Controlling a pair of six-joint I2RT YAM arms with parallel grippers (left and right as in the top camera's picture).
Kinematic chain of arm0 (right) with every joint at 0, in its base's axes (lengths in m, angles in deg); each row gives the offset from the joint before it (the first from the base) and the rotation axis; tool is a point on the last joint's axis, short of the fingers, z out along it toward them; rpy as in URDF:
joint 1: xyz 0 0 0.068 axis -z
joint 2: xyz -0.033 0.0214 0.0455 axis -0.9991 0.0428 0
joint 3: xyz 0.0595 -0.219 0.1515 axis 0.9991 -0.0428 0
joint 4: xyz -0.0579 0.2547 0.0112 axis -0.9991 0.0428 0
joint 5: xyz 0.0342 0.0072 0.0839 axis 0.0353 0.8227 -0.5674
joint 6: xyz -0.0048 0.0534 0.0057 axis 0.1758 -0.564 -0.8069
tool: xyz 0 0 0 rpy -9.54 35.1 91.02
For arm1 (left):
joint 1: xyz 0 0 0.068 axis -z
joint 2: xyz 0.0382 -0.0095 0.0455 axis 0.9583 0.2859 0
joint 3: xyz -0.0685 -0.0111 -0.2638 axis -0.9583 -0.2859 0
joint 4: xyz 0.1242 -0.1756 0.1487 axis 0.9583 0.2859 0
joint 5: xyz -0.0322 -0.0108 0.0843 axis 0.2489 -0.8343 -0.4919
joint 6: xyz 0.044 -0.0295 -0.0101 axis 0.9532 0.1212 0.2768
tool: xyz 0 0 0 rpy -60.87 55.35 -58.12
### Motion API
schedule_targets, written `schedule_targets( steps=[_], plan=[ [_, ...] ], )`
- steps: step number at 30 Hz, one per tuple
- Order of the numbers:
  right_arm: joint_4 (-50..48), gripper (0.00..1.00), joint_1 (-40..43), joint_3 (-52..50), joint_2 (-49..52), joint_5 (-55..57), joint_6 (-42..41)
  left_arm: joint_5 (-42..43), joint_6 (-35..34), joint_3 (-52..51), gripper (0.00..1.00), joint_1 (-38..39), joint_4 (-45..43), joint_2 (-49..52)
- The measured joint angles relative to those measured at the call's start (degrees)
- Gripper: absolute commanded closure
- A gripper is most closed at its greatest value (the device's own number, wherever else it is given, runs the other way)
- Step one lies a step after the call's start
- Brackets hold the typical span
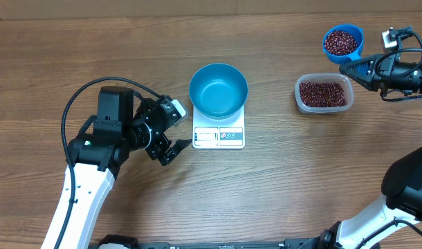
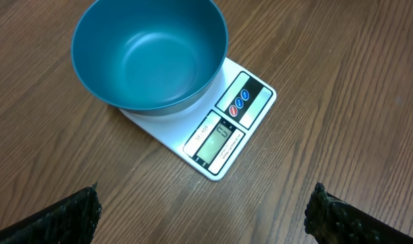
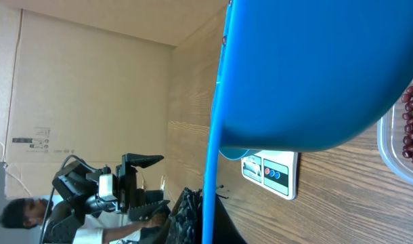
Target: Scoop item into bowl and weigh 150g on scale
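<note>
One scoop (image 1: 360, 43), beans (image 1: 341, 41) inside visible overhead only | right end effector (image 1: 346, 68) clamps it | left end effector (image 2: 203, 207) spread

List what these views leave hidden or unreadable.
Scale reading: digits too faint in the left wrist view, too small overhead.
Right gripper's hold on the scoop: in the right wrist view the scoop covers the fingers.
Tub: cut off by the right wrist view's edge.
</note>
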Motion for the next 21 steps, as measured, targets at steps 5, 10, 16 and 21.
schedule_targets(
  steps=[5,10,16,21],
  plan=[
    [0.0,0.96,0.0,0.0,0.0,0.0,0.02,-0.94,0.0,0.0,0.0,0.0,0.11,0.0],
    [0.02,0.96,0.0,0.0,0.0,0.0,0.0,-1.16,0.0,0.0,0.0,0.0,0.24,0.0],
    [0.02,0.96,0.0,0.02,0.0,0.0,0.0,-1.18,0.0,0.0,0.01,0.0,0.59,0.0],
    [0.0,0.96,0.0,0.0,0.0,0.0,0.04,-1.18,0.0,0.0,0.0,0.0,1.03,0.0]
  ],
)
